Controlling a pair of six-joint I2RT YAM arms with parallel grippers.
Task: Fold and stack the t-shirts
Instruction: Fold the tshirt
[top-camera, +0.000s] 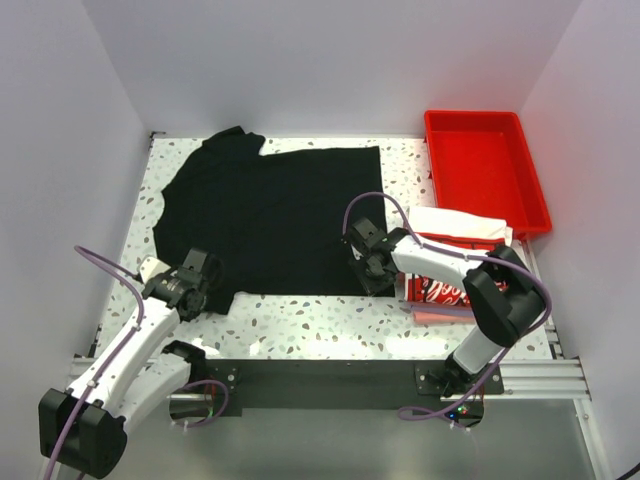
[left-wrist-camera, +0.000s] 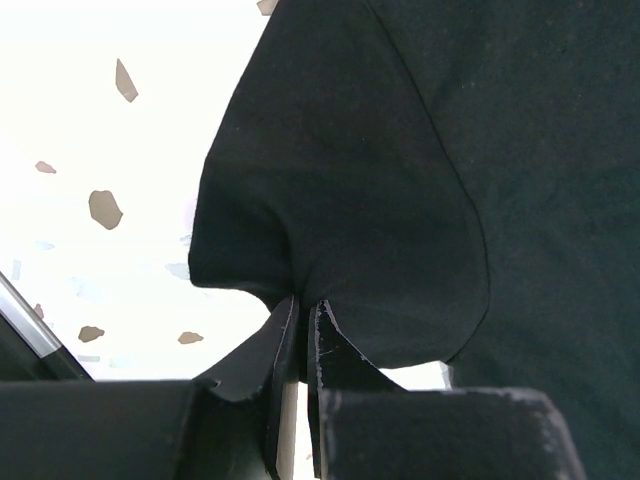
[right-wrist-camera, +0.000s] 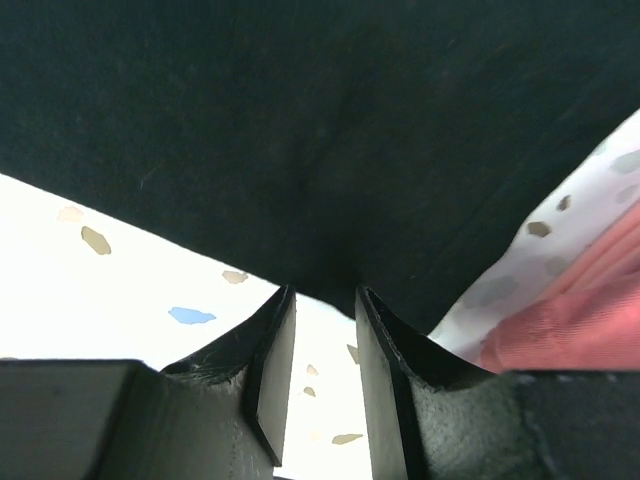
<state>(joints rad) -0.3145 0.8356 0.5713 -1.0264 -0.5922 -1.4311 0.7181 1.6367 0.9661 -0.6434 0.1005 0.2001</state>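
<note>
Jaws, left gripper (left-wrist-camera: 303, 312): pressed together on a puckered corner of black t-shirt (top-camera: 270, 205). Jaws, right gripper (right-wrist-camera: 325, 300): stand apart, bare table (top-camera: 320, 320) showing through the gap, no cloth between them.

Largest first. Black t-shirt: spreads flat ahead of both pairs of jaws, on the side away from the bases; long axis crosswise to the jaws, running from one gripper to the other. Near edge links the two: left end inside the left pinch, right end just beyond the right tips, whether touching or apart, cannot tell.

Right of the right jaws, outside the gap: folded stack, white printed t-shirt (top-camera: 455, 225) over pinkish t-shirt (right-wrist-camera: 560, 345). Farther ahead on that side: red tray (top-camera: 437, 150).

Judgement: turns on a last short reach, straight forward along the right jaws' own line, then closing on the hem (right-wrist-camera: 320, 268). Nearer arm for that end: right. Risk: closing short, on air, or catching the pinkish cloth alongside.
</note>
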